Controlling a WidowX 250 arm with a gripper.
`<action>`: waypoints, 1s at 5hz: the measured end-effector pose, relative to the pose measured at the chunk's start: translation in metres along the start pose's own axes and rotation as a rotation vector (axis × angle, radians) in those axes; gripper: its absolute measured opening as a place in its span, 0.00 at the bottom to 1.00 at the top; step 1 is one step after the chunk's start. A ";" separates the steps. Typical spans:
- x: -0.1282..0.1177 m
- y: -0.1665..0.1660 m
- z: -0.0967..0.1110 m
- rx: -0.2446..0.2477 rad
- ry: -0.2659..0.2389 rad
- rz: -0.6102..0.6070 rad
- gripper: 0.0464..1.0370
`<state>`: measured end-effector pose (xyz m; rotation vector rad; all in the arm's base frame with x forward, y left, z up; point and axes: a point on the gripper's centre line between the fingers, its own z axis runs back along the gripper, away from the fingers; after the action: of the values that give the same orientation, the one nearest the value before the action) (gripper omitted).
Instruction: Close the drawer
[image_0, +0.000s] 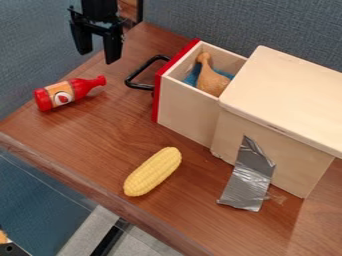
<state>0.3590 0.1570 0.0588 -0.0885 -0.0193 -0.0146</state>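
Drawer (187, 112) pulled out of the wooden box (294, 90), apart from the wide-spread gripper (98, 57).
The drawer's red front and black handle (139, 87) are turned toward the gripper's side of the view; the gripper is seen hanging to the upper left of the handle, its two fingers held well apart with nothing between them. A brown toy drumstick (212, 82) is held inside the drawer on blue material (192, 77). Silver tape (250, 175) is stuck to the box's side. On the table (100, 137), a red bottle (63, 95) and yellow corn (152, 171) are seen lying.
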 end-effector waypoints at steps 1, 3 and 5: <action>0.001 0.005 -0.012 -0.009 0.010 0.006 0.96; 0.012 0.009 -0.012 0.008 -0.065 0.027 0.96; 0.027 -0.001 -0.016 0.024 -0.128 -0.021 0.96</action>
<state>0.3864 0.1543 0.0431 -0.0654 -0.1488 -0.0298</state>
